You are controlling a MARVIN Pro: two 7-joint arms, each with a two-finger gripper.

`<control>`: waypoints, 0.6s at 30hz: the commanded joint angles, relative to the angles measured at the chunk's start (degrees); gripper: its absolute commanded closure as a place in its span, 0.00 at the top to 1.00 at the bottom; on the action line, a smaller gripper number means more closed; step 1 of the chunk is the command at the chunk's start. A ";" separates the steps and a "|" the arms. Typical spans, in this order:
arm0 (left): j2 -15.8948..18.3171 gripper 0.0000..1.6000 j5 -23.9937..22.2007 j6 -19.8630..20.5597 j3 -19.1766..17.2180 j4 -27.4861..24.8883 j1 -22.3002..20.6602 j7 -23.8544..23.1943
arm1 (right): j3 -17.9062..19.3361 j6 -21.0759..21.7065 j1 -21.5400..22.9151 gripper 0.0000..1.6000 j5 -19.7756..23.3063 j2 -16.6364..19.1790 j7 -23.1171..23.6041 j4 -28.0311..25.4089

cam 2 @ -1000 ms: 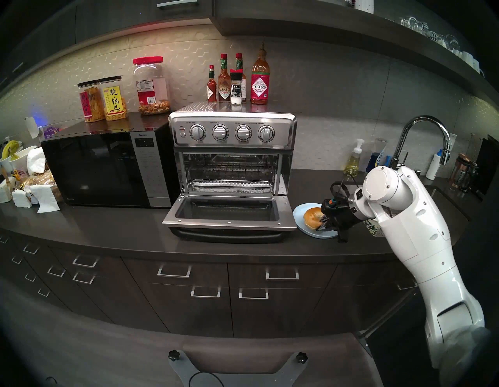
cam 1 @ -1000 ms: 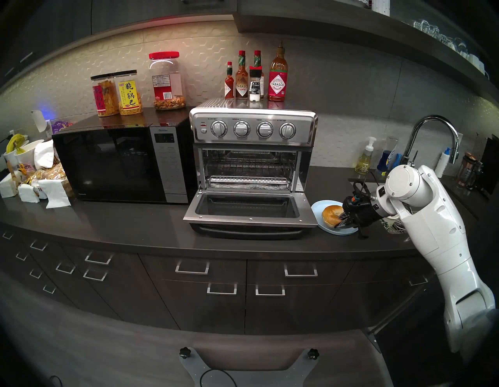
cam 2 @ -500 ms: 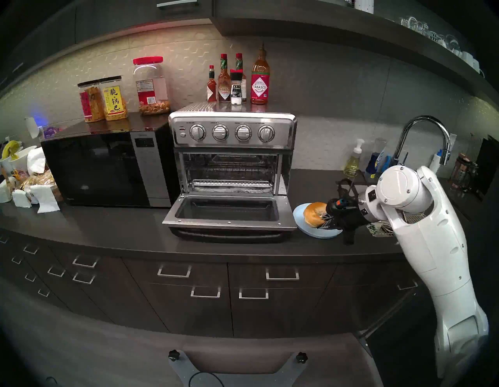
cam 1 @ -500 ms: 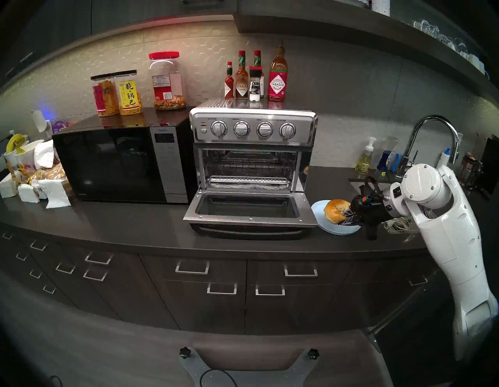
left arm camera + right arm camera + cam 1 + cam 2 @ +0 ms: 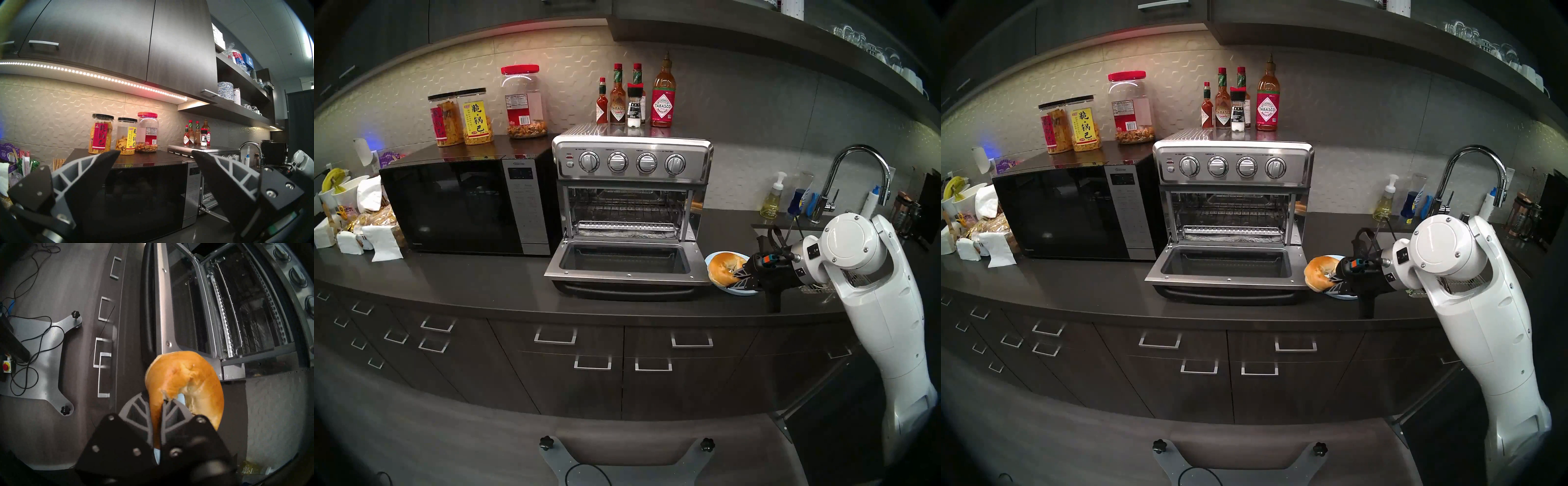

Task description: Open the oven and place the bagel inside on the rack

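Dim kitchen lit mainly by an under-cabinet LED strip (image 5: pixel 95 76) glowing warm white to red, glare on the backsplash (image 5: pixel 551 61), heavy fisheye bending, dark vignetted rims, right wrist view's foreground perhaps slightly blurred.

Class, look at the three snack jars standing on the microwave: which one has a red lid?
The tallest jar, rightmost of the three and nearest the toaster oven; the other two have black lids.

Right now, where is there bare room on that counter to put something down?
The dark counter is bare in front of the microwave and left of the open oven door. A strip between oven and sink is free too. The far-left corner, with napkins and bread, is crowded.
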 commanded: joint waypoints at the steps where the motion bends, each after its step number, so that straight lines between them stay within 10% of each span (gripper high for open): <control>1: 1.21 1.00 -0.20 -0.03 0.11 -0.10 -1.28 0.15 | -0.06 3.14 -0.84 0.00 -1.44 -0.81 -1.15 -6.50; 18: 1.20 1.00 -0.04 0.01 1.90 0.31 -3.25 -0.10 | -10.65 11.58 0.03 0.00 -8.85 -3.68 -3.80 -13.84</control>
